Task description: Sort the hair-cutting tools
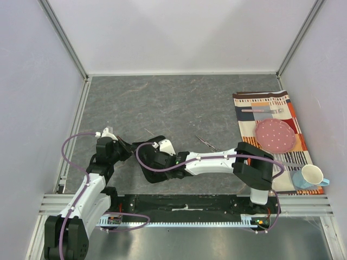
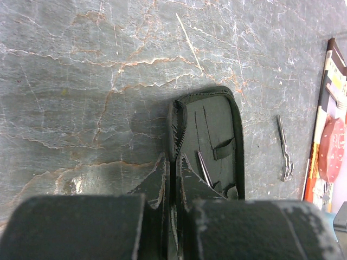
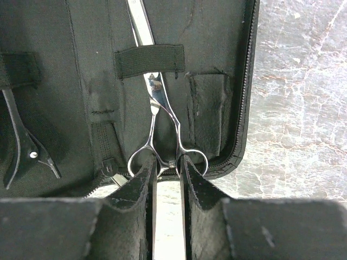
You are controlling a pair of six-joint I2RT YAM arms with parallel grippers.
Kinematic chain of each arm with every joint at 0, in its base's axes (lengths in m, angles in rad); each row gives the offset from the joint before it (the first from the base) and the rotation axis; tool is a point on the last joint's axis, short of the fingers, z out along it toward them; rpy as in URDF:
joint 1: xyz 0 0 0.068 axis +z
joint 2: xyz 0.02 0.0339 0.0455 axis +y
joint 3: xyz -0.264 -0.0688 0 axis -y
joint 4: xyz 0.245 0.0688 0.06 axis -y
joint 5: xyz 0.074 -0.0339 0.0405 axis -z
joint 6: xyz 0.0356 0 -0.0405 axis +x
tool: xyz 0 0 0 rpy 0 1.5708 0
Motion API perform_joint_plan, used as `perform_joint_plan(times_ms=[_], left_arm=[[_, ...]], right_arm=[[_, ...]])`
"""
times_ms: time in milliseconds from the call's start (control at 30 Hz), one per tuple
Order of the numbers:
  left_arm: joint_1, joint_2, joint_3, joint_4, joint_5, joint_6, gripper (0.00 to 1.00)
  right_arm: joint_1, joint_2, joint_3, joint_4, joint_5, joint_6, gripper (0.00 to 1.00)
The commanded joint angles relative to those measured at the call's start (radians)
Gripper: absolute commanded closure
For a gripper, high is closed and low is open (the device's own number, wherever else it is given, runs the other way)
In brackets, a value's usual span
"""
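- Table: dark grey stone look, veined in white and rusty orange.
- Case: black all over, with black elastic loops and a black zip.
- Scissors in the case: shiny silver.
- Loose scissors: silver.
- Clip: black with a small silver rivet.
- Placemat, along the table's right edge: stripes and blocks of orange, white, black and beige.
- Plate: dusty pink with white dots.
- Fork: silver.
- Cup, near the front right corner: light blue, with white inside.
- Arms: white and black, with purple cables.
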Motion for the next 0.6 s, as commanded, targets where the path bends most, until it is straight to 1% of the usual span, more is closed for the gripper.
perform_joint_plan(times_ms=[0, 200, 400, 500, 567], left_arm=[[-0.008, -0.008, -0.002, 0.013, 0.043, -0.001, 0.98], [-0.017, -0.005, -0.002, 0.008, 0.044, 0.002, 0.98], [-0.021, 0.0, 0.001, 0.008, 0.044, 0.002, 0.98], [-0.023, 0.002, 0.001, 0.01, 0.043, 0.002, 0.98], [-0.023, 0.003, 0.0, 0.013, 0.043, 0.002, 0.98]], right_arm=[[-0.006, 0.075, 0.048, 0.029, 0.024, -0.005, 0.81], [-0.062, 0.119, 0.1, 0.03, 0.044, -0.025, 0.83], [-0.091, 0.161, 0.166, 0.036, 0.046, -0.024, 0.84], [-0.094, 0.199, 0.207, 0.036, 0.035, -0.015, 0.83], [-0.095, 0.22, 0.23, 0.038, 0.024, -0.011, 0.81]])
